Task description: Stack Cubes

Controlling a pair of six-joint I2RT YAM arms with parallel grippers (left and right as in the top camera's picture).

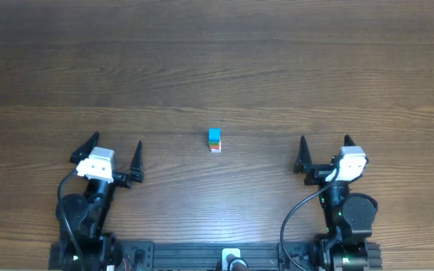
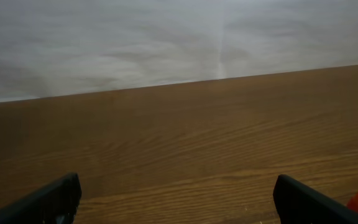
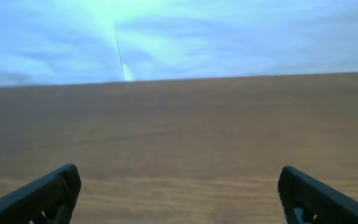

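Top view: cube stack (image 1: 215,140) central on bench (image 1: 217,60), well apart from left tool (image 1: 117,141) and right tool (image 1: 324,139), both released, flanking.

The table (image 1: 217,60) is a flat wooden surface, dark brown, with the grain running from side to side. A faint seam crosses it parallel to the grain, beyond the middle. One small stack of cubes (image 1: 215,140) stands upright on the wood near the centre, with a blue cube on top and a white one at the bottom. A black rail (image 1: 194,251) lies along the near edge.
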